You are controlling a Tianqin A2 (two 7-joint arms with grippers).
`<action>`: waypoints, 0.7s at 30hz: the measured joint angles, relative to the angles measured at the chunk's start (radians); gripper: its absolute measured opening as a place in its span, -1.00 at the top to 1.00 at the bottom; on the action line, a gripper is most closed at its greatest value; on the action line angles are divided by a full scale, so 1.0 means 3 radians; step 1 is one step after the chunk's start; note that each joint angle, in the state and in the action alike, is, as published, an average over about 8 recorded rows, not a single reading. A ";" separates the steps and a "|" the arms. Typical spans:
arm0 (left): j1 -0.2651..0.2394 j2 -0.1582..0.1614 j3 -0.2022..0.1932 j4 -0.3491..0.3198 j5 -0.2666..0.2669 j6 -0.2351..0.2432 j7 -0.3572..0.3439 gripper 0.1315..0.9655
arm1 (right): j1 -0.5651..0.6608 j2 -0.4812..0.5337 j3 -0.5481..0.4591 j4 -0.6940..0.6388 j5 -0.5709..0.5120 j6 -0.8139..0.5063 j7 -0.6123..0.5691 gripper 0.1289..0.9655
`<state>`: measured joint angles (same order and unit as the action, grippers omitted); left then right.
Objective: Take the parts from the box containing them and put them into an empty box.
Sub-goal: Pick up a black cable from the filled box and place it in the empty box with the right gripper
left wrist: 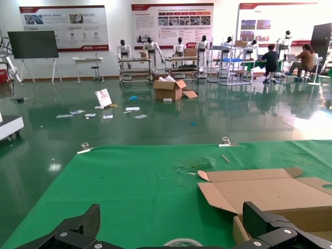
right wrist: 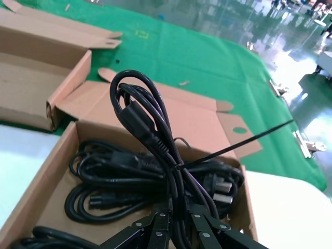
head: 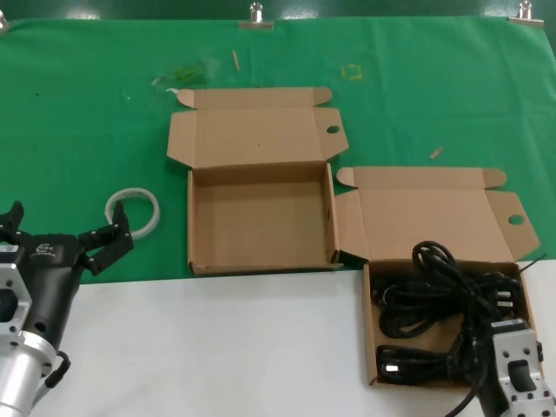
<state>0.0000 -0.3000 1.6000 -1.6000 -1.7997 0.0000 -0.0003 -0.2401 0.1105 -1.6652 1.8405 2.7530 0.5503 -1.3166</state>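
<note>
One cardboard box (head: 426, 217) with broad lid wings sits at the lower right and holds black power cable bundles (head: 434, 300). My right gripper (head: 476, 346) is over this box, shut on one black cable bundle (right wrist: 150, 129), whose loop stands up from the tray (right wrist: 46, 171); its jaws (right wrist: 180, 218) pinch the cords. A similar box (head: 261, 226) stands open and empty in the middle; it also shows in the right wrist view (right wrist: 36, 72). My left gripper (head: 68, 219) is open and empty at the left, apart from both boxes.
A white tape ring (head: 133, 211) lies on the green cloth (head: 87, 104) just beyond my left gripper (left wrist: 174, 220), also showing in the left wrist view (left wrist: 182, 242). The empty box's lid (left wrist: 275, 194) lies flat behind it. White tabletop (head: 217, 347) spans the front. Small scraps lie at the back.
</note>
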 joint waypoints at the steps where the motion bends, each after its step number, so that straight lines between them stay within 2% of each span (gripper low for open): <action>1: 0.0000 0.0000 0.0000 0.0000 0.0000 0.0000 0.0000 -1.00 | -0.0011 0.0000 -0.0003 0.0043 0.0000 0.0022 -0.0009 0.91; 13: 0.0000 0.0000 0.0000 0.0000 0.0000 0.0000 0.0000 -1.00 | 0.0116 0.0000 -0.0110 0.0474 0.0000 0.0265 -0.0140 0.91; 21: 0.0000 0.0000 0.0000 0.0000 0.0000 0.0000 0.0000 -1.00 | 0.0547 0.0000 -0.0302 0.0253 0.0000 0.0171 -0.0188 0.91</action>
<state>0.0000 -0.3000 1.6001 -1.6000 -1.7997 0.0000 -0.0003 -0.0760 0.1105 -1.7560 1.9165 2.7529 0.6016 -1.3732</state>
